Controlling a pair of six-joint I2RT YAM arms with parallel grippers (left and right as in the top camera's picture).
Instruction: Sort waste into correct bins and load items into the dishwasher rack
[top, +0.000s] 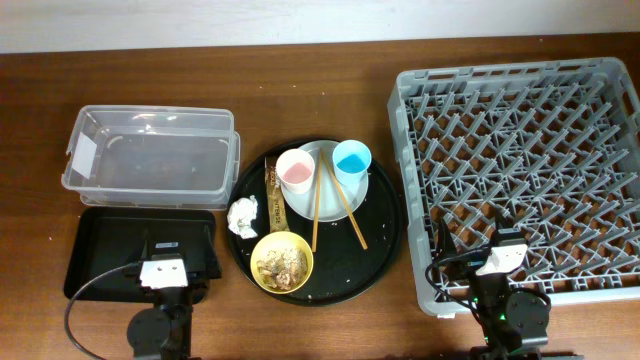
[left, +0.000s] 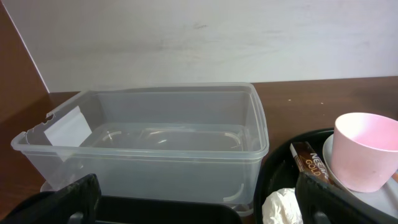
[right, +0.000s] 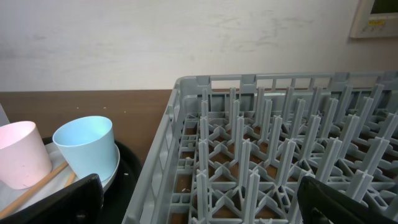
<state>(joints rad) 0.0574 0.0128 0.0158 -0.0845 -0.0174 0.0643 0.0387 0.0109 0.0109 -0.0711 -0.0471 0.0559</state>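
On the round black tray (top: 385, 235) a white plate (top: 330, 200) holds a pink cup (top: 296, 172), a light-blue cup (top: 352, 160) and two chopsticks (top: 345, 212). A yellow bowl (top: 281, 262) holds beige scraps. A white napkin (top: 243, 215) and a brown-and-gold wrapper (top: 274, 195) lie at the tray's left. The clear tub (top: 150, 150) and the shallow black tray (top: 105, 240) are on the left, and the grey rack (top: 520, 170) is on the right. My left gripper (left: 199, 208) is open and empty over the shallow tray. My right gripper (right: 199, 205) is open and empty over the rack's front-left corner.
The left wrist view shows the tub (left: 168, 143), the pink cup (left: 364, 149), the wrapper (left: 308, 162) and the napkin (left: 283, 205). The right wrist view shows the rack pegs (right: 280, 155), the blue cup (right: 87, 149) and the pink cup (right: 22, 155). A white wall stands behind the table.
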